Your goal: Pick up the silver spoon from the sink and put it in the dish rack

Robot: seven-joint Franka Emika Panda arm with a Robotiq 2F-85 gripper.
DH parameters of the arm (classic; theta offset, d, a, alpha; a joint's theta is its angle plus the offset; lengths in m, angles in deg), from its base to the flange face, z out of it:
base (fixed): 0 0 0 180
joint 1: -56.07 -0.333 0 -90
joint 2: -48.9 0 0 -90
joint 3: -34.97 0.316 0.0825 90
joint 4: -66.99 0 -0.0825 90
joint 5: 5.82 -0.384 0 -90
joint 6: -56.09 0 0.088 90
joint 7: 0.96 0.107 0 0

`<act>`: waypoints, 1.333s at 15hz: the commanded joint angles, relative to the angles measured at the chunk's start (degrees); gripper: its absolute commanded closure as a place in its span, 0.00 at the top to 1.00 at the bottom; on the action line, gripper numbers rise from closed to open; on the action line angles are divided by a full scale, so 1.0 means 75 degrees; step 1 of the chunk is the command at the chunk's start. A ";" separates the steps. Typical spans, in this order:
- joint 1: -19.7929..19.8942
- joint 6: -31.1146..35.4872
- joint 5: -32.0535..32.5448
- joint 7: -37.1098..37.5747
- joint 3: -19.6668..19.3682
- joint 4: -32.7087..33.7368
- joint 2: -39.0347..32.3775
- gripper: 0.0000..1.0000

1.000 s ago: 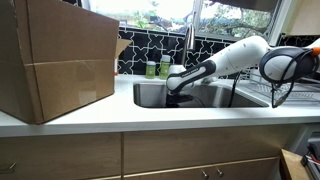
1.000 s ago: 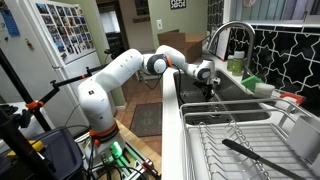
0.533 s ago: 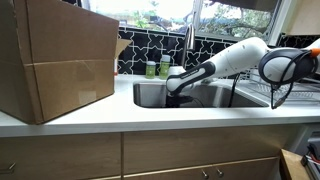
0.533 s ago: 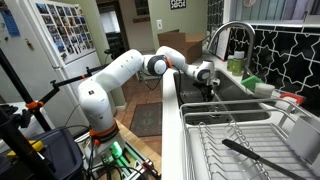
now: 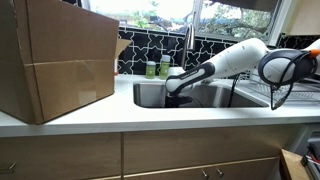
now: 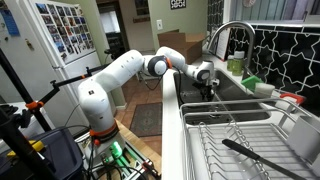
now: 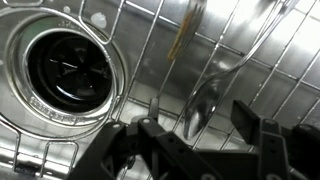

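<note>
One silver spoon [image 7: 203, 104]: lay on the wire grid [image 7: 120, 40] at the bottom of the sink [image 5: 150, 93], right of the round drain [image 7: 65, 70] in the wrist view, bowl near, handle running away to the far right.

One claw [image 7: 200, 135]: lowered into the sink, fingers [image 7: 150, 135] spread apart on either side of the spoon's bowl, grasping nothing.

One white arm [image 5: 225, 60]: reached in from the right in an exterior view.

One curved chrome faucet [image 6: 225, 35]: stood over the basin.

One dish rack [image 6: 225, 140]: beside the sink, holding a dark utensil [image 6: 255, 152].

One cardboard box [image 5: 55, 65]: stood on the surface [image 5: 100, 118], left of the sink.

Two green bottles [image 5: 151, 69]: at the sink's far edge.
</note>
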 commanded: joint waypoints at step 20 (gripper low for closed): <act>0.0071 -0.0219 0.0034 -0.0049 -0.0103 -0.0962 0.1196 0.05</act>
